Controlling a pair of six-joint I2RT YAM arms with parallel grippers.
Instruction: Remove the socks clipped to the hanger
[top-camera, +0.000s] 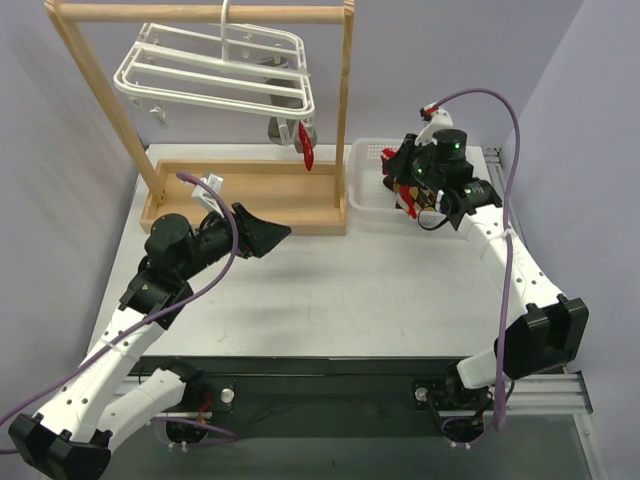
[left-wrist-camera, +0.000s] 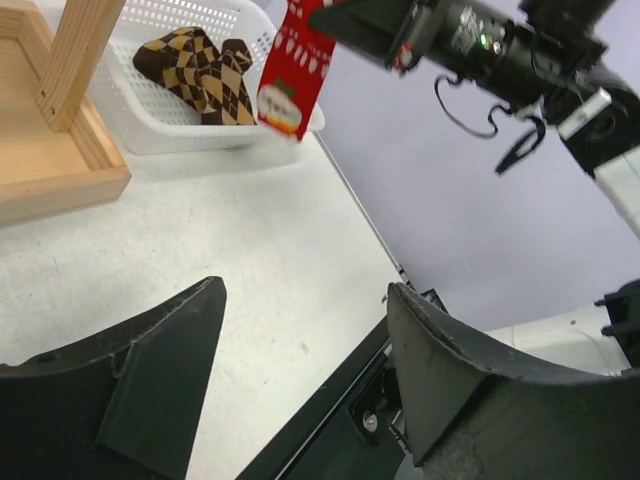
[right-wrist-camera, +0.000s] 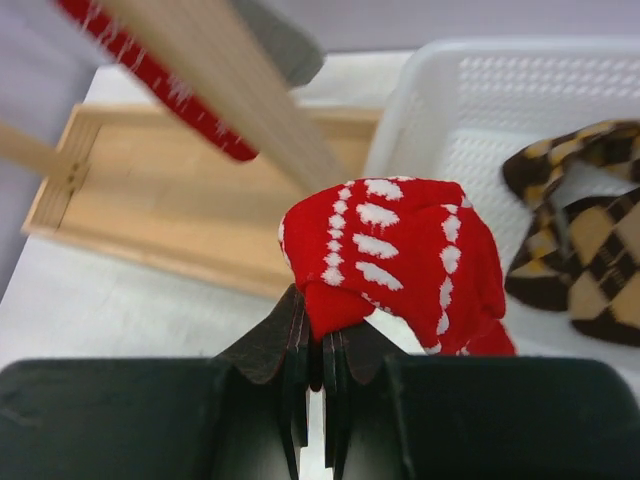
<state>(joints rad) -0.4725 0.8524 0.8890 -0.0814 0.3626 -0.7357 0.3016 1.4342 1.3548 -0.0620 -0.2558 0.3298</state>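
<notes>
The white hanger (top-camera: 215, 70) hangs from the wooden rack's top bar. A red sock (top-camera: 307, 150) and a grey sock (top-camera: 279, 130) dangle from its right end. My right gripper (right-wrist-camera: 322, 335) is shut on a red sock with white marks (right-wrist-camera: 400, 250) and holds it over the near-left edge of the white basket (right-wrist-camera: 480, 110). Two argyle socks (right-wrist-camera: 580, 260) lie in that basket. The held red sock (left-wrist-camera: 293, 70) and the argyle socks (left-wrist-camera: 200, 70) also show in the left wrist view. My left gripper (left-wrist-camera: 305, 300) is open and empty above the table.
The wooden rack (top-camera: 345, 110) stands on a wooden tray base (top-camera: 240, 195) left of the basket (top-camera: 368, 205). Its right upright (right-wrist-camera: 230, 90) is close to the left of my right gripper. My left gripper (top-camera: 268, 235) hovers just before the tray's front edge.
</notes>
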